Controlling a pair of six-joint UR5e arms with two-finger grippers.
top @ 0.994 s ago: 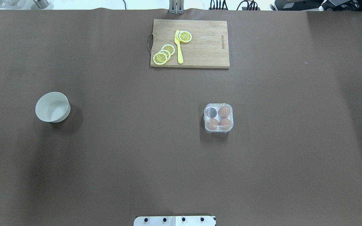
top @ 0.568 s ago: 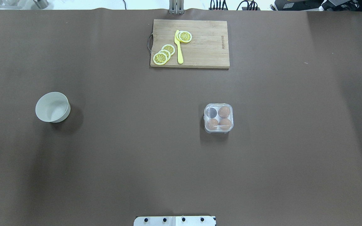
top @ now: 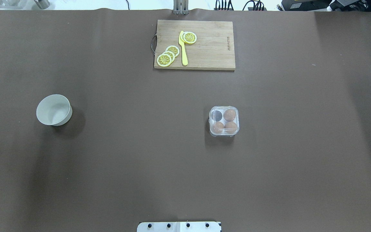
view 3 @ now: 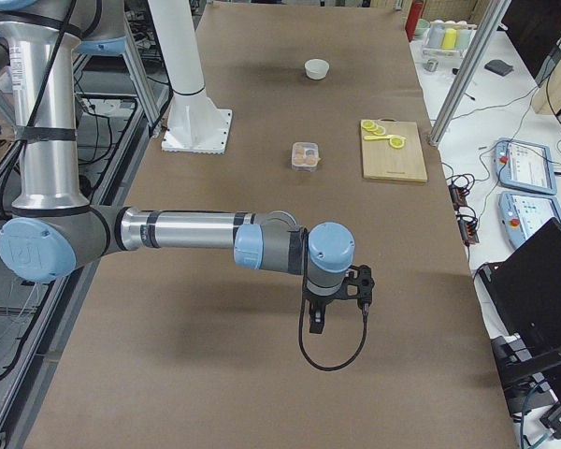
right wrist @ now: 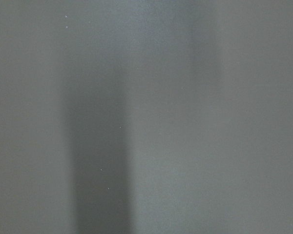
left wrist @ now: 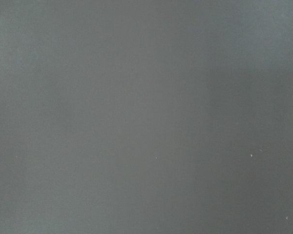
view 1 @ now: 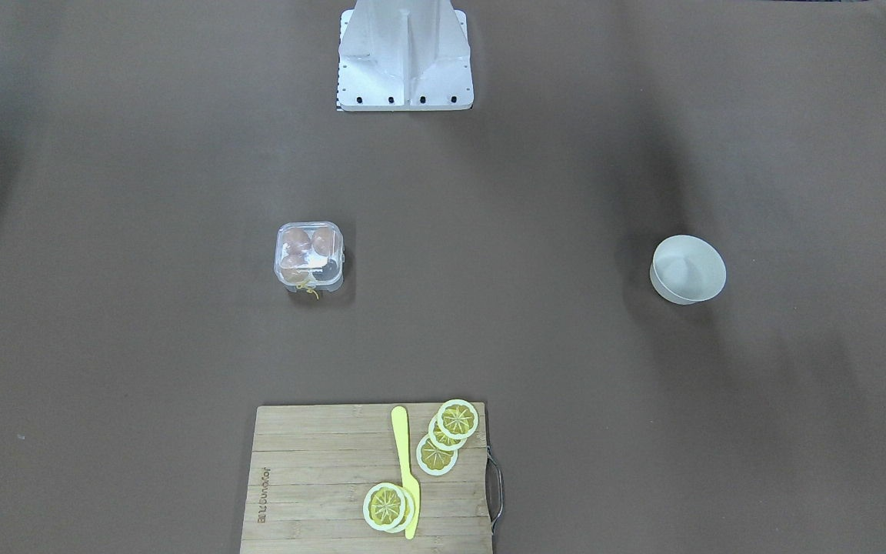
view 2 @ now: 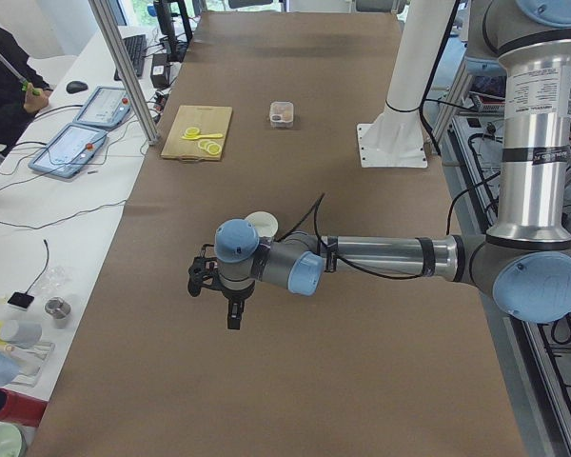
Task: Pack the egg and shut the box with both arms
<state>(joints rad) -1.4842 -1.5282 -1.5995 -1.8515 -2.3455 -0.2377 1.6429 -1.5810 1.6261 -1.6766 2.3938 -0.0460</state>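
Note:
The box point(top: 224, 121) is a clear four-cell carton on the brown mat, right of centre, also seen in the front view point(view 1: 310, 256). Its lid looks folded down over the cells. Three brown eggs fill it: one egg point(top: 229, 114) at the far right and two in the near cells, while the far left cell is dark and empty. A yellow string point(view 1: 306, 288) hangs at its far side. The left gripper point(view 2: 232, 319) and right gripper point(view 3: 316, 323) show only in the side views, hanging over bare mat far out at each table end; I cannot tell their state.
A white bowl point(top: 53, 110) stands at the left. A wooden cutting board point(top: 194, 44) with lemon slices and a yellow knife lies at the far middle. The white base block point(top: 179, 226) sits at the near edge. Both wrist views show only brown mat.

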